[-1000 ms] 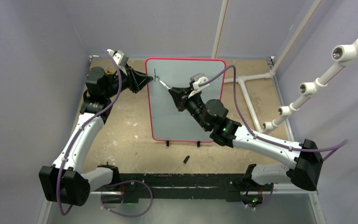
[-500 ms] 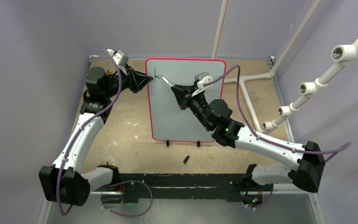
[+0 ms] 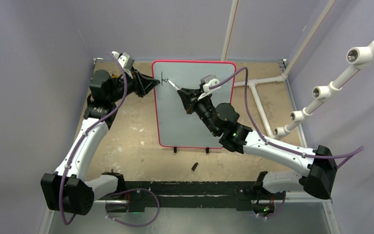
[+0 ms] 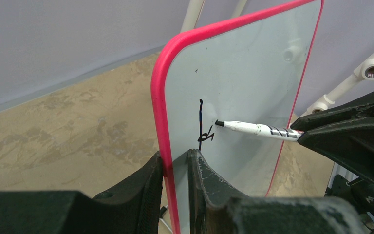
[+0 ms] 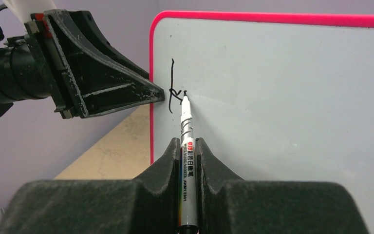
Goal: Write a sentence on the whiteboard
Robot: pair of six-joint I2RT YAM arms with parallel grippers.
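The whiteboard [image 3: 175, 119] stands upright on its small black feet on the tan worktop [image 3: 131, 141], its pale writing face toward the arm bases. All positions below are given relative to the whiteboard.

1. Left hand [image 4: 175, 163]: positioned at the left rim, in the upper part. One finger lies on the writing face and the other behind the board, so the red-pink rim is pinched between them.
2. Right hand [image 5: 188, 146]: positioned in front of the writing face, upper left area. Its fingers are pressed against the barrel of a white marker [image 5: 187, 122] with black printed lettering, gripping it along its length.
3. Marker tip: in contact with the writing face near the upper left corner, just beside the left hand's fingertip.
4. Sentence [image 5: 172, 92]: only its beginning is present, consisting of one tall vertical black stroke and a small looped mark crossing its lower part. It sits close to the left rim, and the marker tip touches its right side.
5. A small black cap-like object [image 3: 195, 166] lies on the worktop in front of the feet, apart from the board.
6. A white pipe frame [image 3: 321, 87] stands to the right, well apart.
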